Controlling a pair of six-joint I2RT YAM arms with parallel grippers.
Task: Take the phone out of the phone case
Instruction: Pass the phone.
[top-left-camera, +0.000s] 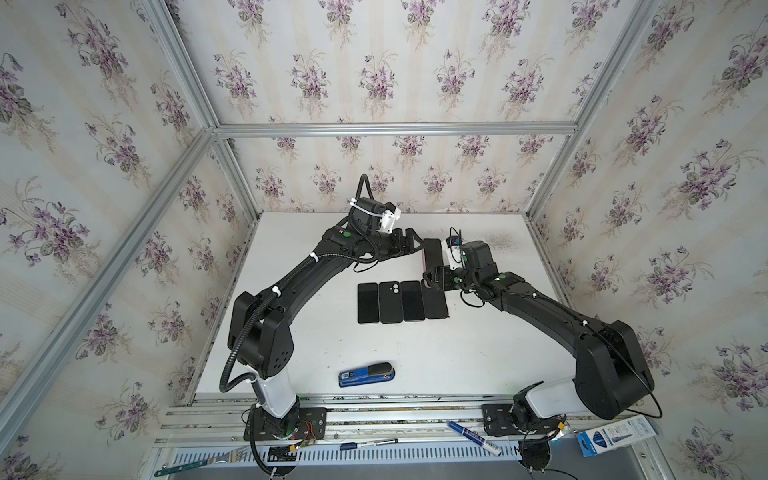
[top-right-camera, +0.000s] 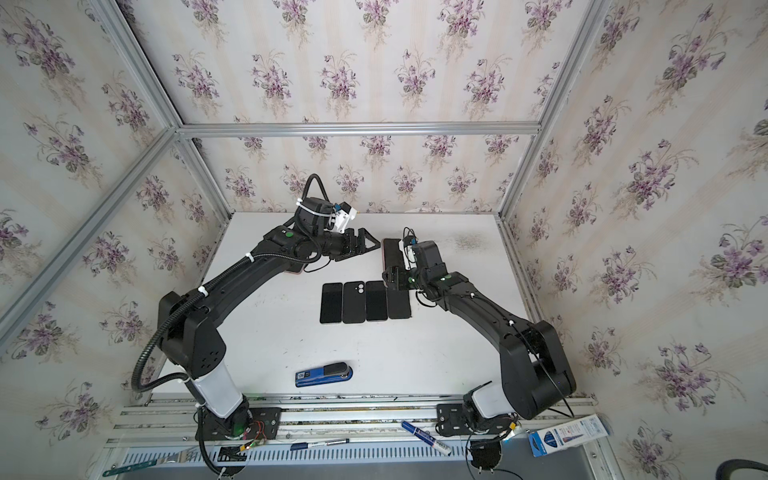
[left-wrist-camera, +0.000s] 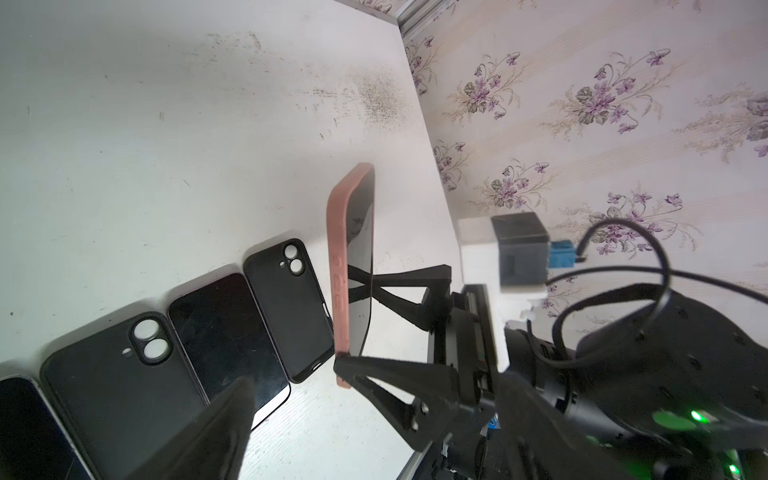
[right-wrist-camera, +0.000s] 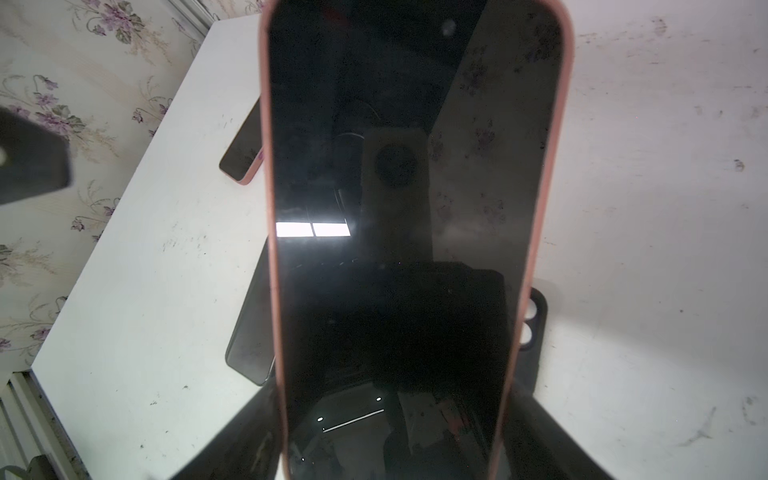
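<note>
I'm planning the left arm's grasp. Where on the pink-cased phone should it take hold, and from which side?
Probably the pink case rim near its free end, coming from where the left gripper hangs: that long buttoned edge faces it, while the right gripper clamps the other end across its width.

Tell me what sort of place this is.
Probably a robot test booth, not a home: aluminium frame holding wallpapered panels, left arm and right arm bolted to a rail at a white table, phones and cases laid in a row.
</note>
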